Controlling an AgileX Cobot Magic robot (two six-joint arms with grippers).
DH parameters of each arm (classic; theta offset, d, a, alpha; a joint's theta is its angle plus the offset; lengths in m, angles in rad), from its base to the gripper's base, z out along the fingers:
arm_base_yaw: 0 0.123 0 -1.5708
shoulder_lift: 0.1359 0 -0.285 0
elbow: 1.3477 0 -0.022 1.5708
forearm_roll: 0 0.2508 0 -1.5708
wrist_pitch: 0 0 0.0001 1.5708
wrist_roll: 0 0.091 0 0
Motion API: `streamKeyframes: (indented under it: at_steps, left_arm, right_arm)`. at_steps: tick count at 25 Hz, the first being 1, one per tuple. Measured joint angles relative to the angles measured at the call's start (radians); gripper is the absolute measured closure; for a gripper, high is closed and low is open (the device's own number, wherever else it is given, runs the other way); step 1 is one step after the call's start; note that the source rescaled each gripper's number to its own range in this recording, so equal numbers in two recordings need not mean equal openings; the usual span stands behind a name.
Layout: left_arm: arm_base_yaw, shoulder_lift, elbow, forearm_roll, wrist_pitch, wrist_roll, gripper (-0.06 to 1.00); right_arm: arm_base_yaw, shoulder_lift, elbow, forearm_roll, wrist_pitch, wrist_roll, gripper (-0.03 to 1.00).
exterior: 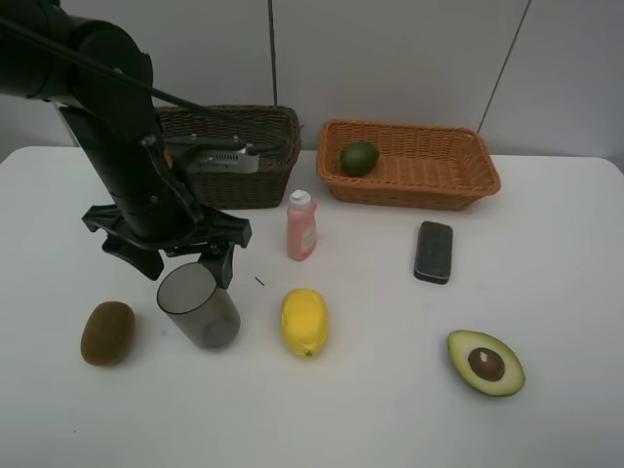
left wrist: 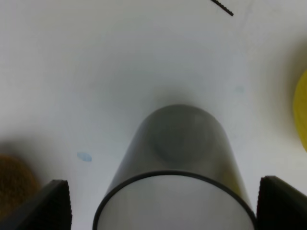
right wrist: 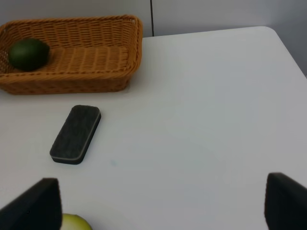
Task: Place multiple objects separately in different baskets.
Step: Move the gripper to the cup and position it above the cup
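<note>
Because the grey cup (exterior: 198,305) is the next thing to sort, the left pincer (exterior: 178,263) hangs right over it in the lower left of the high picture. Its two fingers are spread wide, one on each side of the cup. In the left wrist picture there is a gap between the left finger and the cup (left wrist: 175,167), so it holds nothing yet. The cup's open mouth faces the pincer, which should make it easy to pinch the sides.

The right pincer (right wrist: 160,203) is wide open too, with nothing in it. It looks over the right side of the table (exterior: 546,292), where the eraser block (right wrist: 76,134) lies.

The green lime (exterior: 359,158) already sits in the orange basket (exterior: 478,185) at the upper right. My guess is that fruit goes there. Then the cup would go in the dark basket (exterior: 255,180) at the upper middle, just behind the left arm.

The kiwi (exterior: 107,332), the lemon (exterior: 304,322), the pink bottle (exterior: 301,226) and the avocado half (exterior: 486,363) all wait on the table.
</note>
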Motion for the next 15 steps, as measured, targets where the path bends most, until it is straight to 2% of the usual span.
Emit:
streamKeyframes:
  at_steps: [15]
  left_arm:
    - [0.000,0.049,0.000,-0.047,-0.046,0.034,-0.05]
  right_arm:
    - [0.000,0.000,0.000,0.000,0.000,0.000,-0.03]
